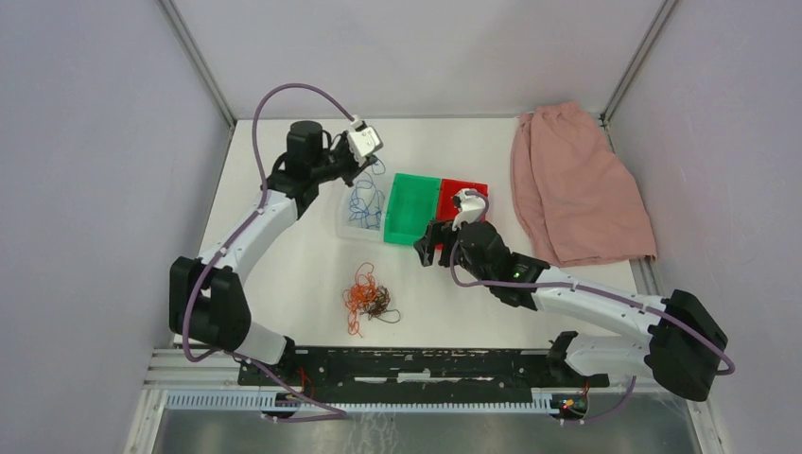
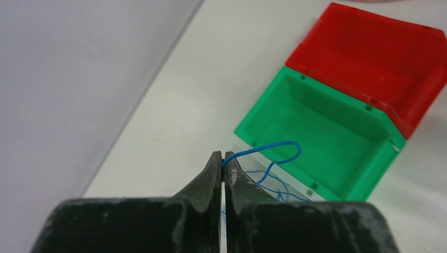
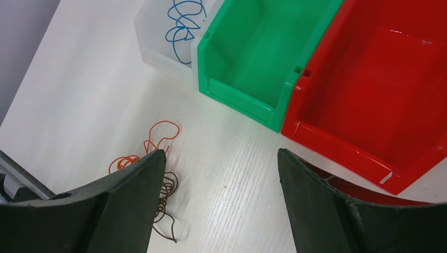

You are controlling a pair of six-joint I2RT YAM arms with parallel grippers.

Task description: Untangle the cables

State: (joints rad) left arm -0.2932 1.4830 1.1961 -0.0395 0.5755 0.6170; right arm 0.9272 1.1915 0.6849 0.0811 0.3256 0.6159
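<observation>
The blue cable lies mostly in a clear bin. One end of it rises in a loop into my left gripper, which is shut on it above the bin's far edge. A tangle of orange cable and dark brown cable sits on the table nearer the arm bases. My right gripper hovers open over bare table, with the orange cable and the dark brown cable by its left finger. Nothing is between its fingers.
An empty green bin stands right of the clear bin, with a red bin against its right side. A pink cloth is spread at the back right. Grey walls enclose the table on the left, right and back.
</observation>
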